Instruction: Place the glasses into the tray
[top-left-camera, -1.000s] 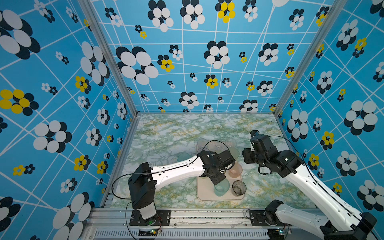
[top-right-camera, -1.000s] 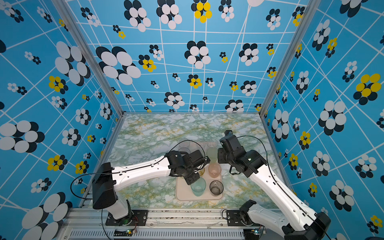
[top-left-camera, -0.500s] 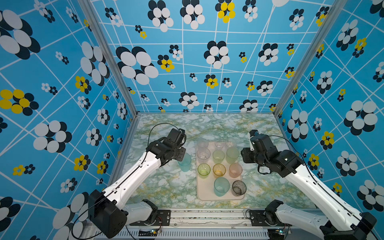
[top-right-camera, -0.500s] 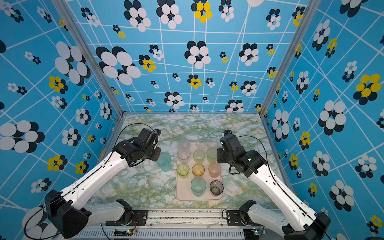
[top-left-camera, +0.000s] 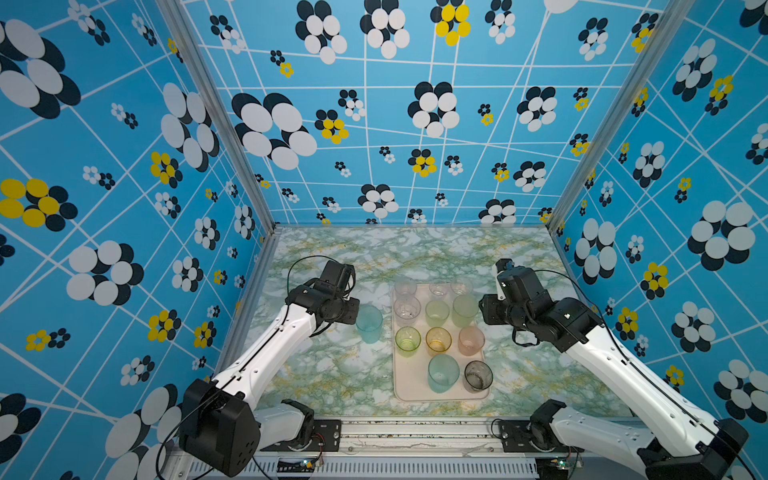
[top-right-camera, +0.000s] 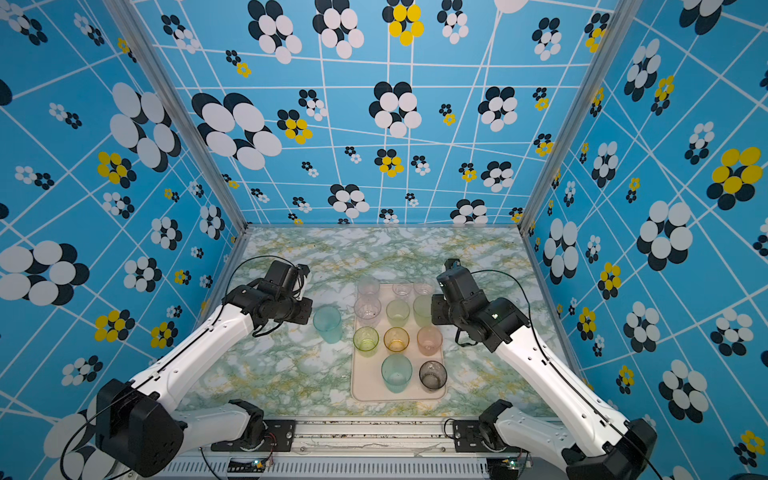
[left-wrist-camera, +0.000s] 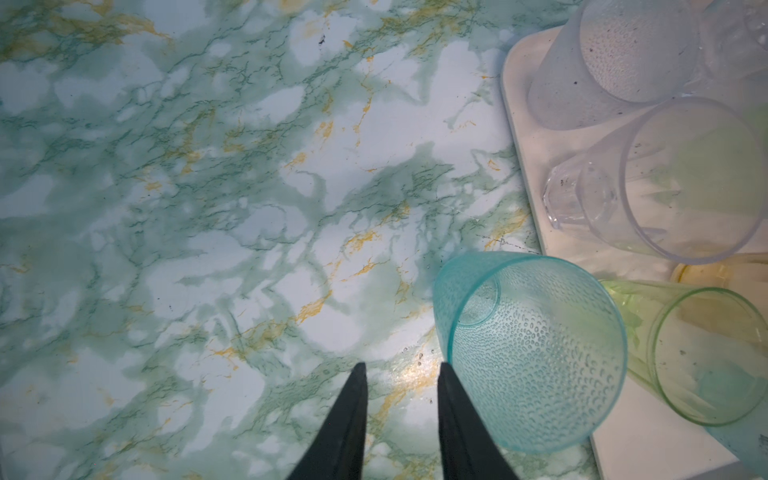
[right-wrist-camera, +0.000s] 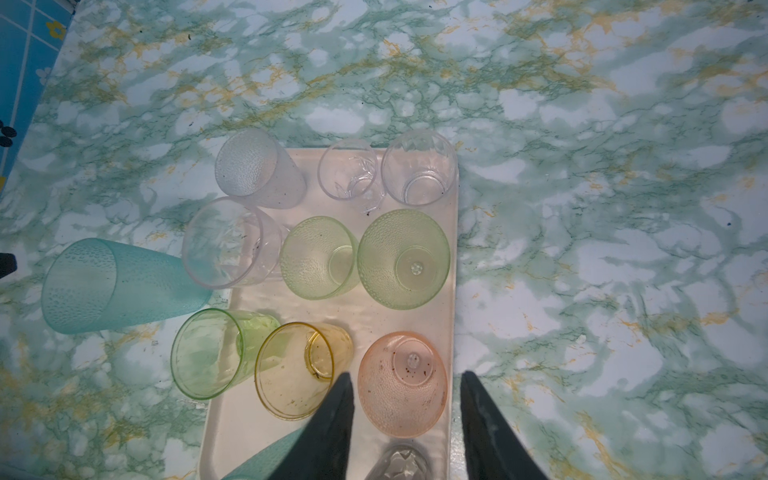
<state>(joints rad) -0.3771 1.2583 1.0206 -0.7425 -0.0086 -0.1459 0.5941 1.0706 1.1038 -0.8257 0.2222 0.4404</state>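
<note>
Teal glass (left-wrist-camera: 536, 353) beside L gripper (left-wrist-camera: 402, 365).

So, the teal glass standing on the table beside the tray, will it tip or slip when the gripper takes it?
Probably light: the teal glass is thin-walled, see-through and empty. It may tip if pushed high, being tall and narrower at its base. Its dimpled wall likely resists slipping.

No readable text, labels, brands or numbers on any surface in these views.
</note>
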